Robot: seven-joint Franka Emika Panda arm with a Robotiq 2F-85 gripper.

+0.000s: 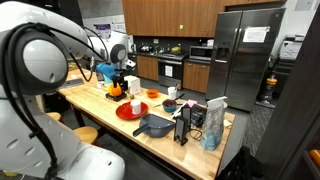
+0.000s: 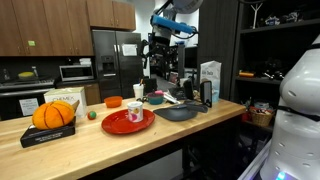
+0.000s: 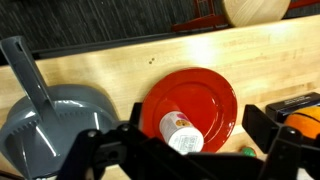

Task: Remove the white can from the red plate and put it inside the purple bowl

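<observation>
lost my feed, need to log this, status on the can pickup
Gripper raised over the counter, jaws open, empty. White can on red plate, not yet gripped. Grey pan beside the plate, not blocking the can.

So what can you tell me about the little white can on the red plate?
The white can is a short, round cylinder. It is white all over, with small reddish marks on its side. It stands upright on the red plate, off-centre and close to the rim. Only the plate touches it. The claw hangs open high over the table and is not holding the can.
</observation>
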